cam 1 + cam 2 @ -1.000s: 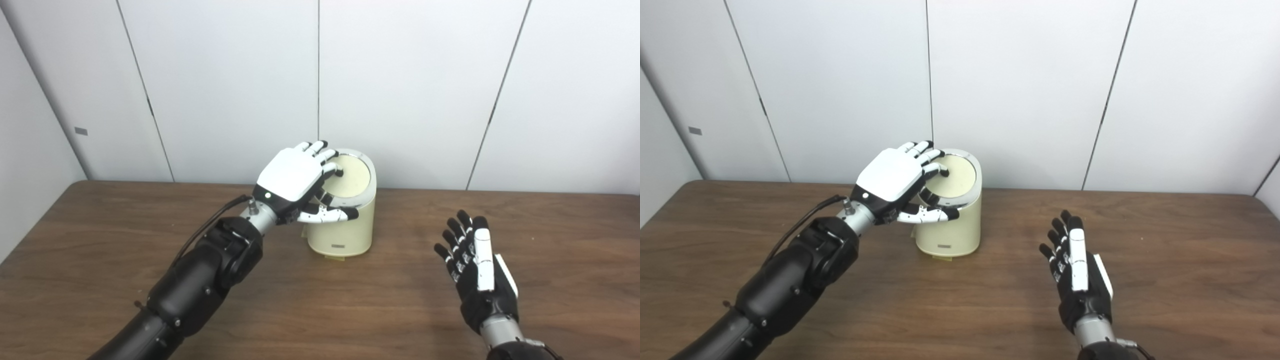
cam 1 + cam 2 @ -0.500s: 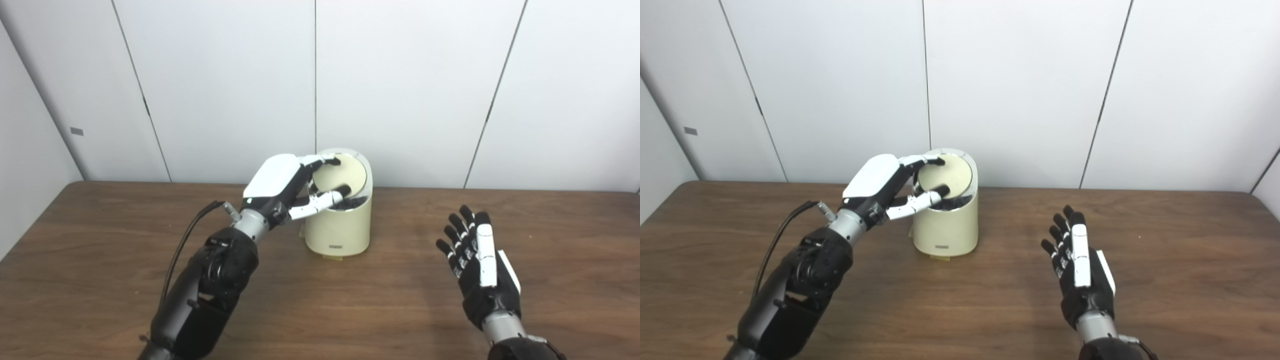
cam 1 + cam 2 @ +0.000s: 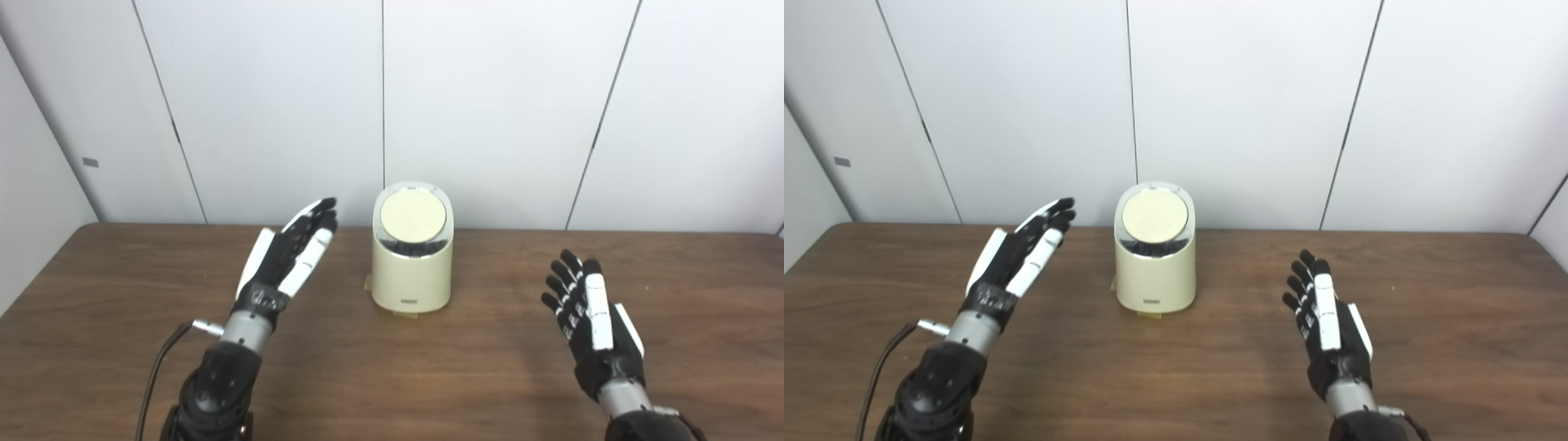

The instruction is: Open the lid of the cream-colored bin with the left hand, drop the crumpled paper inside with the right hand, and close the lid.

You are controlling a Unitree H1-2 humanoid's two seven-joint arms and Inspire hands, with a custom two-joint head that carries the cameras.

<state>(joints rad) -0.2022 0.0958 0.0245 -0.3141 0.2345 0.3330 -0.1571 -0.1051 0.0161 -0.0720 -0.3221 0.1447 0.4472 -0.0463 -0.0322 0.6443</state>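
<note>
1. Dark brown wood grain covers the table [image 3: 429, 380], which runs the full width of both head views and meets a wall of pale grey panels [image 3: 490, 110] at its far edge.
2. The left arm [image 3: 214, 392], black-shelled with a cable looping off its wrist, comes in at the bottom left and angles up toward the middle of the table.
3. The cream-colored bin [image 3: 413, 269] stands upright near the far edge of the table, about midway between the two hands and touching neither.
4. The left hand [image 3: 285, 257] hovers to the left of the bin and apart from it, turned edge-on with its fingers straight, spread a little and pointing up and away; it is empty.
5. The right hand [image 3: 1326, 324] is raised over the table to the right of the bin, well apart from it, palm turned inward with its fingers extended and separated, holding nothing.
6. The lid [image 3: 413, 218], a round cream disc set in a shiny ring, looks tilted, with a dark reflection on the ring below its near edge.
7. A small dark label [image 3: 408, 301] sits low on the bin's front.
</note>
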